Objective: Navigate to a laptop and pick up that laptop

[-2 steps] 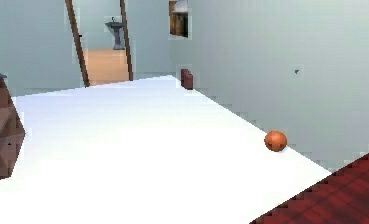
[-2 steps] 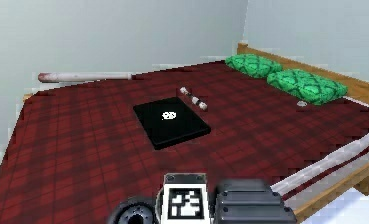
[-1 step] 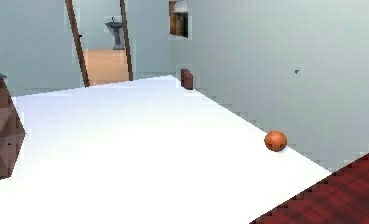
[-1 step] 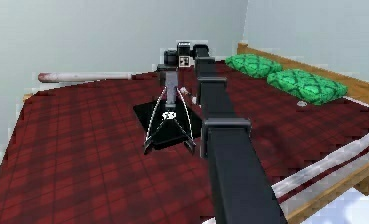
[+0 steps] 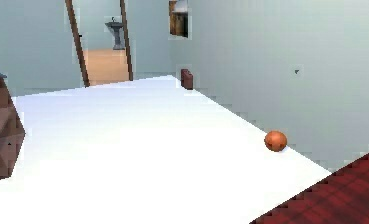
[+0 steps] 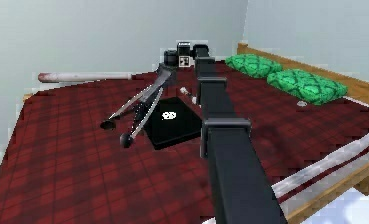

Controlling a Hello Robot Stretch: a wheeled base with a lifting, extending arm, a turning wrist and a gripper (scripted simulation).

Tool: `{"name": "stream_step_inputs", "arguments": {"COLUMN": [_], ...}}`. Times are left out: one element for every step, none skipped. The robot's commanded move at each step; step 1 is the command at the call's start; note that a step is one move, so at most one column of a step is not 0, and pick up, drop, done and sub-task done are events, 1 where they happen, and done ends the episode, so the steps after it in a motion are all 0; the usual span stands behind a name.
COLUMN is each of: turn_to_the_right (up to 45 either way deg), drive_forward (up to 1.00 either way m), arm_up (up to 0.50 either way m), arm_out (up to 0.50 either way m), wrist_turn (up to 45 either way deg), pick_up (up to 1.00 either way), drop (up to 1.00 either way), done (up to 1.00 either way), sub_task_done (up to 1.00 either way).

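- Spotted dark flat laptop (image 6: 175, 128) lying on red plaid bed (image 6: 62, 170), around its middle.
- Saw arm (image 6: 230, 150) stretched over bed, gripper (image 6: 118, 131) fingers slanting down just beside laptop.
- Couldn't tell whether gripper grasped anything.
- Noted green pillows (image 6: 292, 80) at bed's right end, bat (image 6: 77, 77) along far edge.
- Logged orange ball (image 5: 276, 141) on white floor (image 5: 142, 150).

Red plaid, black, green

The bedspread (image 6: 72, 160) is dark red plaid. On it the laptop (image 6: 182, 130) is black with a white mark; at the bedspread's head the pillows (image 6: 292, 80) are mottled green. Beside the bedspread, an orange ball (image 5: 276, 141) lies on white floor (image 5: 142, 140)
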Motion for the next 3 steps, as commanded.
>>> {"name": "stream_step_inputs", "arguments": {"turn_to_the_right": [0.0,0.0,0.0], "drive_forward": [0.0,0.0,0.0], "arm_up": [0.0,0.0,0.0], "arm_out": [0.0,0.0,0.0], "wrist_turn": [45.0,45.0,12.0], "pick_up": [0.0,0.0,0.0], "drop": [0.0,0.0,0.0], "done": [0.0,0.0,0.0], "sub_task_done": [0.0,0.0,0.0]}}
